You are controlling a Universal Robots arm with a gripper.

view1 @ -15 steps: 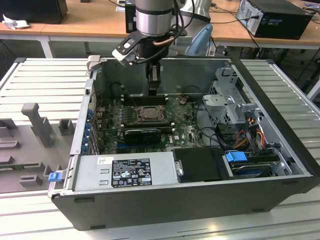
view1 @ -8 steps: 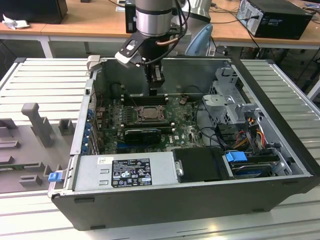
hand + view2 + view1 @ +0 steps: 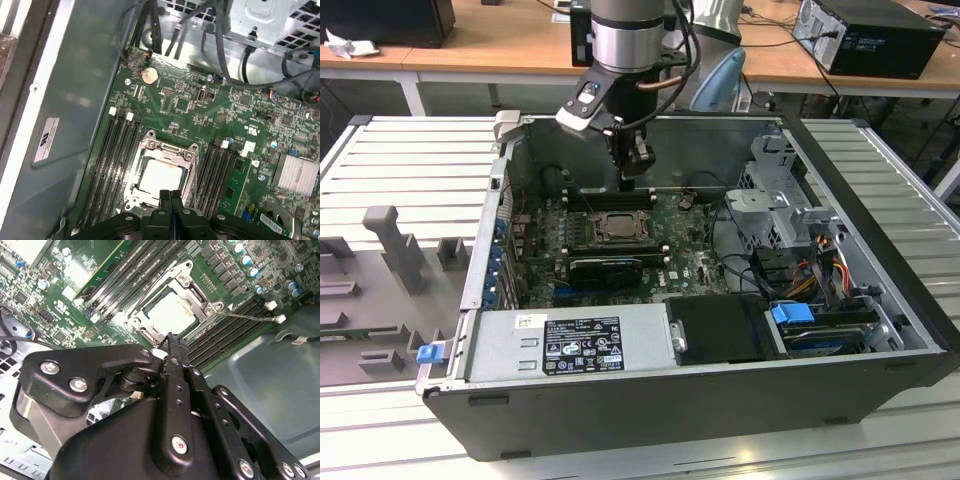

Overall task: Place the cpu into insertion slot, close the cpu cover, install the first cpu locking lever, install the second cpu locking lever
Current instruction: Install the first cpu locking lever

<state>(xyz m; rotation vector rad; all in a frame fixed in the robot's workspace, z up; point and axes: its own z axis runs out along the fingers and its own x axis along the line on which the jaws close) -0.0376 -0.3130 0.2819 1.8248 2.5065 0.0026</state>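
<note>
Found the cpu [image 3: 160, 177] seated in the slot [image 3: 142, 162], pale face up. Saw the cover [image 3: 170, 149] lying flat over both, framing that face in its window. Could not make out the state of the locking levers. Noted the end effector [image 3: 170, 195] closed, fingers [image 3: 177, 370] pressed together, tips over the slot's edge in both wrist views. In the exterior view, placed it above the board [image 3: 690, 250], over the slot's far side. Saw long black memory slots [image 3: 117, 160] flanking the slot on two sides. Spotted a coin cell [image 3: 149, 75] farther along the board and a finned heat sink [image 3: 297, 175] well apart from the slot. Saw the board lying inside an open case [image 3: 865, 215], with a grey power supply [image 3: 570, 345] along the near wall and a blue-tabbed drive bay [image 3: 795, 315] toward the exterior view's right. Found the case resting on a ribbed worktop [image 3: 410, 160], with grey fixtures [image 3: 390, 240] at the exterior view's left.
</note>
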